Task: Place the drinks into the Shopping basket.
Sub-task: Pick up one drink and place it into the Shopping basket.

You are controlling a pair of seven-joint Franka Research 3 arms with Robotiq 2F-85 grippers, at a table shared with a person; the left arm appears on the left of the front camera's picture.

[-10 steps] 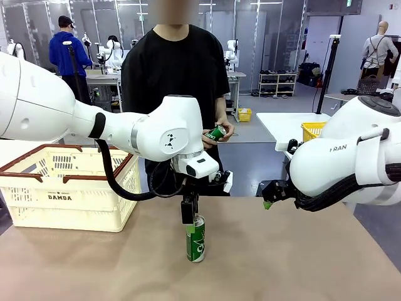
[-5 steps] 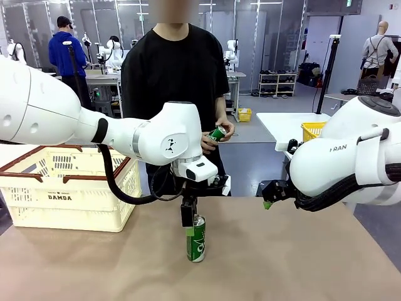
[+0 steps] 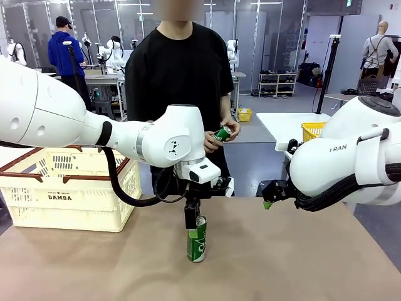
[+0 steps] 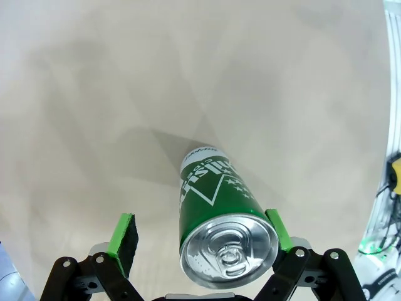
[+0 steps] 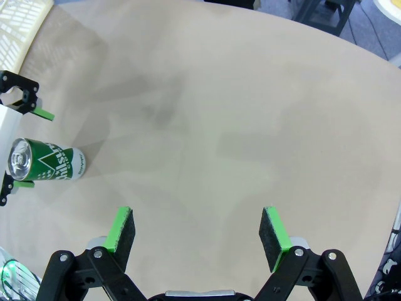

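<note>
Can [image 4: 210,204] upright on counter [image 3: 301,263], inside left pincer [image 3: 195,228] — jaws wide, no squeeze yet. Right pincer [image 5: 199,235] wide, empty — well apart from can.

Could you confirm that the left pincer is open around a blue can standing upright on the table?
Not quite: the can is green, not blue, as the left wrist view shows. The left pincer is open around it, upright on the table.

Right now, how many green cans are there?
2: a green can on the table inside the open left gripper, another can in the person's hands. Others may be hidden.
</note>
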